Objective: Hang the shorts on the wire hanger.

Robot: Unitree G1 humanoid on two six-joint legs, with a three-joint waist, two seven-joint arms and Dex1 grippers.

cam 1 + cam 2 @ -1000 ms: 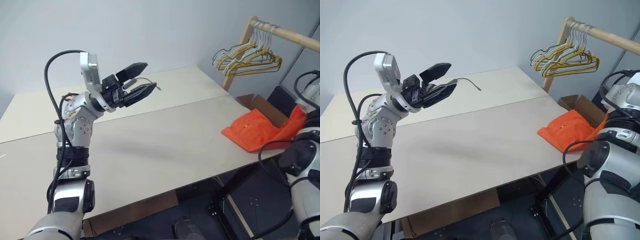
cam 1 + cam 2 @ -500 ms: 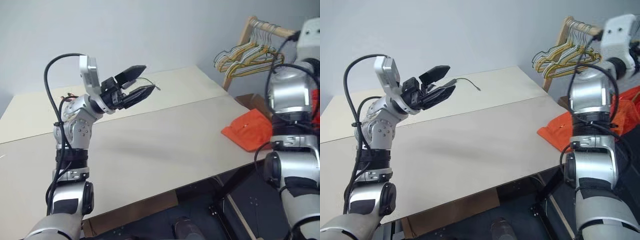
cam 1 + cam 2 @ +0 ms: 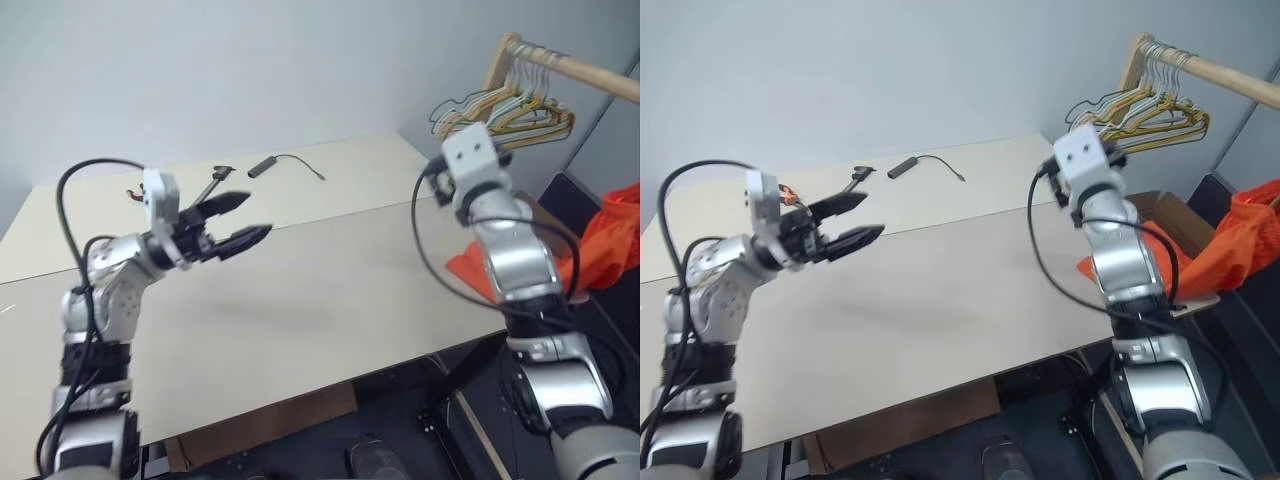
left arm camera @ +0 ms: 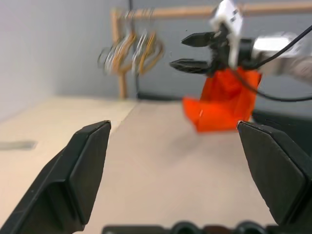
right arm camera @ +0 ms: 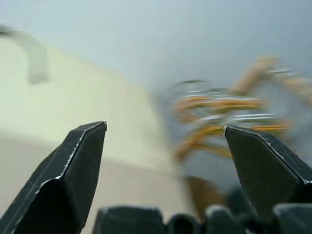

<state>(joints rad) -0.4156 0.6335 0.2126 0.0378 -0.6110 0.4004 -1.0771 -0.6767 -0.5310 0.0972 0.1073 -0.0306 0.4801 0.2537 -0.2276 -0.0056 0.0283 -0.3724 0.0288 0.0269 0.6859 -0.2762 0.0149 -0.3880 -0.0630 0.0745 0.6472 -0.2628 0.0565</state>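
Hovering above the pale surface (image 3: pixel 300 290) at about nine o'clock, the left gripper (image 3: pixel 245 220) is released, its two black fingers spread wide with nothing between them. Seen from the left wrist, those fingers (image 4: pixel 83 170) frame the far side of the scene, where the right gripper (image 4: pixel 187 51) shows against the wall, its own fingers parted and empty too. From the head views the right arm reaches up over the surface's edge at around three o'clock, its white wrist camera block (image 3: pixel 1080 160) facing back toward the robot.

The shorts (image 3: pixel 1230 240) are bright orange and lie bunched at the surface's three o'clock edge; part of them rests on the surface just behind the right arm, and part rises off to the side past the edge. Neither gripper touches them.

A wooden rail (image 3: pixel 570 65) stands at roughly two o'clock, beyond the surface's corner, with a bunch of yellow, grey and white hangers (image 3: pixel 510 115) hooked over it. In the right wrist view this bunch appears between the spread fingers, blurred.

At twelve o'clock, toward the far side of the surface, lies a small dark object with a thin cable (image 3: pixel 285 162), and just beside it, toward eleven o'clock, a thin metal piece (image 3: pixel 212 180) that I cannot identify. A cardboard box (image 3: pixel 1170 215) sits beyond the surface's edge near the shorts.
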